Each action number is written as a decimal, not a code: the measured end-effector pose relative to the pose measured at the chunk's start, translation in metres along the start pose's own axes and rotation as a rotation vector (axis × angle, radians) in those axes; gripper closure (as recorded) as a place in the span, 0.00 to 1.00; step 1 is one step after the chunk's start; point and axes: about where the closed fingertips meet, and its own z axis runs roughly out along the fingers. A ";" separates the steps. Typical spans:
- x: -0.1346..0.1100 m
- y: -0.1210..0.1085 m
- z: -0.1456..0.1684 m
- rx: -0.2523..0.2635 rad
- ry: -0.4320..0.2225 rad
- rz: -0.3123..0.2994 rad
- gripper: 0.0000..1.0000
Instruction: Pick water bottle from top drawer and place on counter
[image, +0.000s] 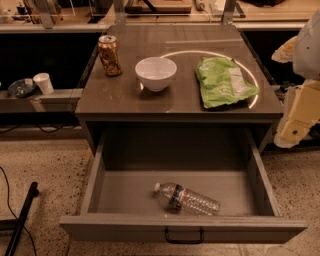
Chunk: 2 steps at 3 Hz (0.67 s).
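The water bottle (186, 199) lies on its side inside the open top drawer (125, 192), near the front, with its white cap pointing left. The drawer is pulled fully out and its black handle (184, 236) faces me. The counter (125, 95) is the glossy dark top of the cabinet, with a ring-shaped light reflection. My gripper (298, 119) hangs at the far right edge of the view, beside the counter's right corner, above and to the right of the drawer and well apart from the bottle. It holds nothing that I can see.
On the counter stand a brown patterned drink can (109, 55) at back left, a white bowl (155, 73) in the middle and a green chip bag (222, 81) at right. A low shelf at left holds a white cup (44, 82). A black pole (20, 220) lies on the floor at left.
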 end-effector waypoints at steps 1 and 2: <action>0.000 0.000 0.000 0.000 0.000 0.000 0.00; -0.013 -0.002 0.025 -0.026 -0.024 0.037 0.00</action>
